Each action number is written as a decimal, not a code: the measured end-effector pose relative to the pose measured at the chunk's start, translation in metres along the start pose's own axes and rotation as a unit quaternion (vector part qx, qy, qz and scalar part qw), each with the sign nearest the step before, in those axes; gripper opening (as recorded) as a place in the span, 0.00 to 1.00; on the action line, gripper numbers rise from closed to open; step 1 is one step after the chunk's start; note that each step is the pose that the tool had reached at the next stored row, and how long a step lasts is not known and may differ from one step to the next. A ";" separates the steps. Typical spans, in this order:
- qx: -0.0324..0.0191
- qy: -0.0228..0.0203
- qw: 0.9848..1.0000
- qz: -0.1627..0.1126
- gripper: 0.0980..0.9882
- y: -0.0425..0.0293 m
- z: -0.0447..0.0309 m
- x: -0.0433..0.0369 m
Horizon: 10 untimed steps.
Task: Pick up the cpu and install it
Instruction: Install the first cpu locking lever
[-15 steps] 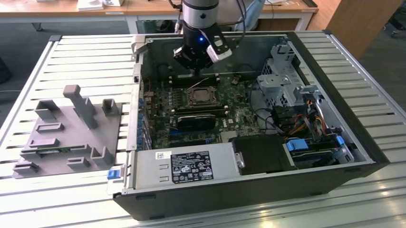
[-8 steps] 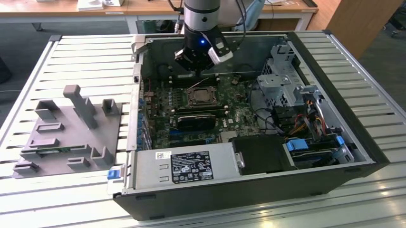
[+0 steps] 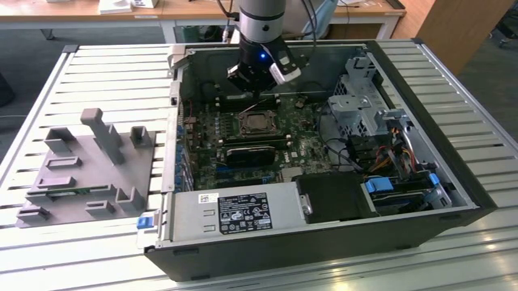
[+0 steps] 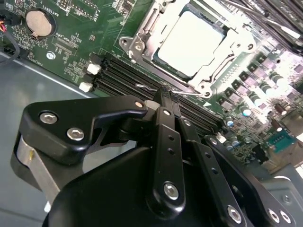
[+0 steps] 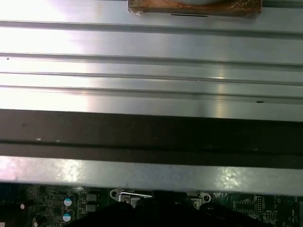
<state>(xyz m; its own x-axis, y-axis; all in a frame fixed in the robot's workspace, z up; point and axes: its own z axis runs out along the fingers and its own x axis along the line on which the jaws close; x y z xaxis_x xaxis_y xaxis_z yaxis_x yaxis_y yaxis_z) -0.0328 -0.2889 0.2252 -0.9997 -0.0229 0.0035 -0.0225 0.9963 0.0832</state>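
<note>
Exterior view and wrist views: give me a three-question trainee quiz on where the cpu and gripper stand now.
1. True or false: the cpu lies in the socket on the motherboard.
2. The gripper is: A) clamped on the cpu, B) shut, empty, beside the socket, C) over the grey fixture.
3. Fill in: the motherboard sits inside an open computer ____.

Key: 1 true; 2 B; 3 case.

An open computer case (image 3: 453,200) lies on a slatted metal table (image 3: 113,73). Left of it in the exterior view sits a grey plastic fixture (image 3: 89,170). A power supply (image 3: 235,213) fills the left part of the case's near edge.
</note>
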 end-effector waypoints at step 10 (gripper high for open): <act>0.000 0.000 1.000 0.000 0.01 0.0006 0.0083 -0.0056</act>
<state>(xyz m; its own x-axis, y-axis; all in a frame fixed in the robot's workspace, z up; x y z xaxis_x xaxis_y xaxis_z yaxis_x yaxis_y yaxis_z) -0.0273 -0.2875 0.2169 -0.9997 -0.0227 0.0036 -0.0223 0.9963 0.0833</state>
